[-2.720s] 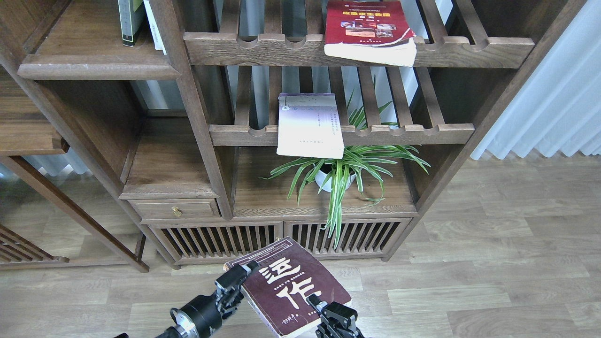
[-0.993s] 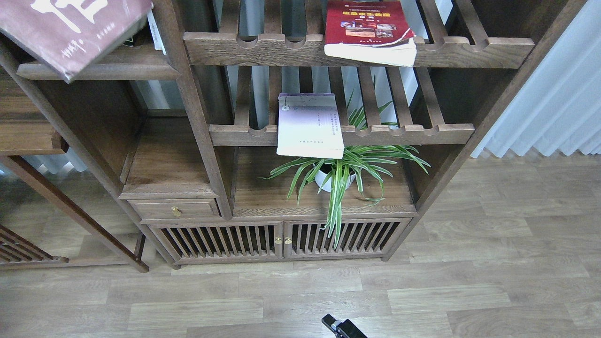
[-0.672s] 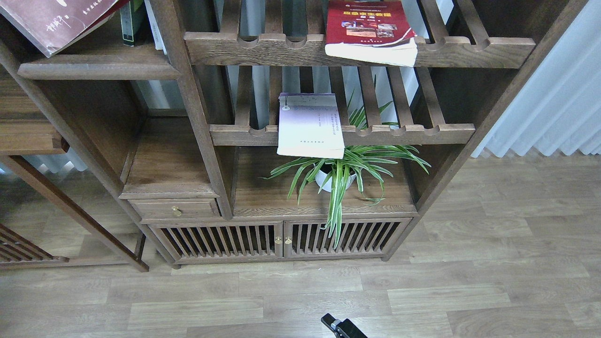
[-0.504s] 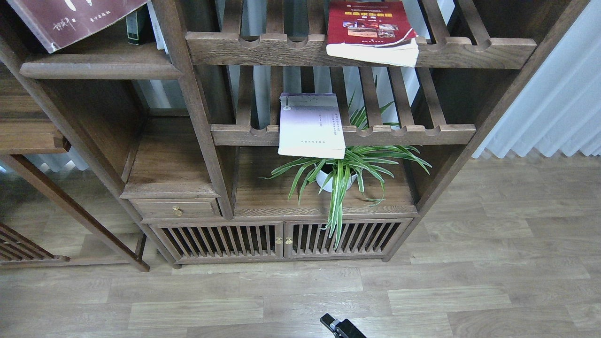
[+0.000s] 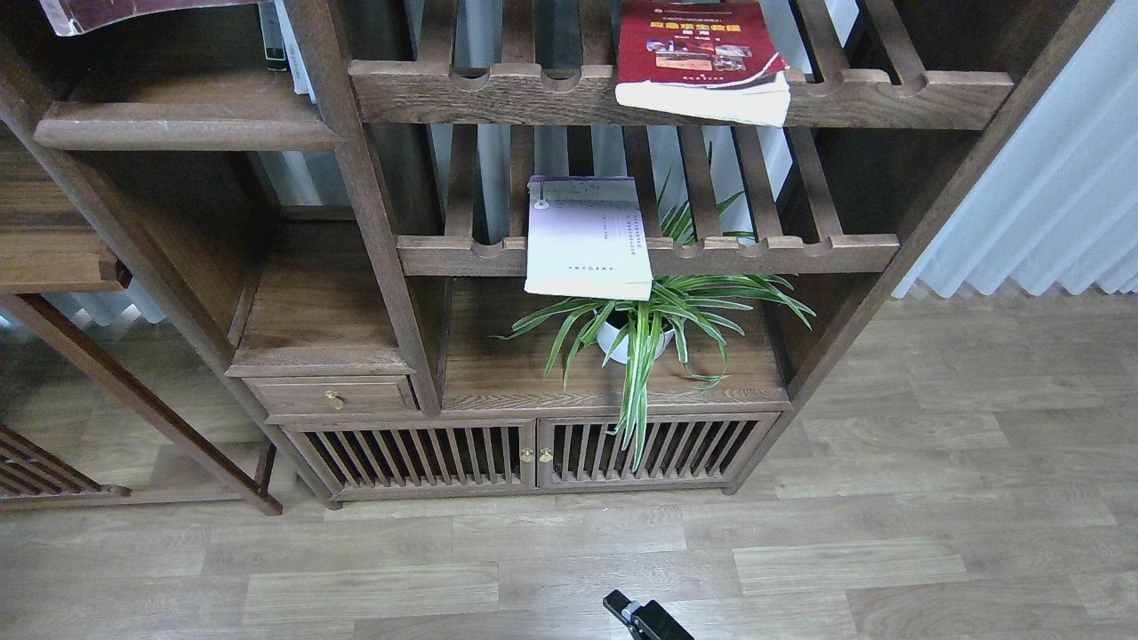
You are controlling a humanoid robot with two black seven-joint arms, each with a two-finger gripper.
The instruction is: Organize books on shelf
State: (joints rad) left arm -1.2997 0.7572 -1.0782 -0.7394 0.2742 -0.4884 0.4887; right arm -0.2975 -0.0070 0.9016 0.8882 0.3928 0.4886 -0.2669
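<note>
Maroon book going onto the far-left plank shelf, two books left on the slatted racks.

Head view: only a strip of the maroon book (image 5: 142, 12) shows at the top edge, above the plank shelf (image 5: 187, 133); the left gripper is out of view. Of the right gripper (image 5: 642, 617) just a dark tip shows; its jaws cannot be told. The red book (image 5: 698, 58) and the lavender book (image 5: 584, 238) overhang their rails; one likely needs fetching next.

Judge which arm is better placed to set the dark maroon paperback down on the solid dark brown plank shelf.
Left, probably. The dark maroon paperback hangs at the top-left edge above the solid dark brown plank shelf, the left arm's side, though that gripper is out of view. The right gripper sits low at the bottom edge, far off.
</note>
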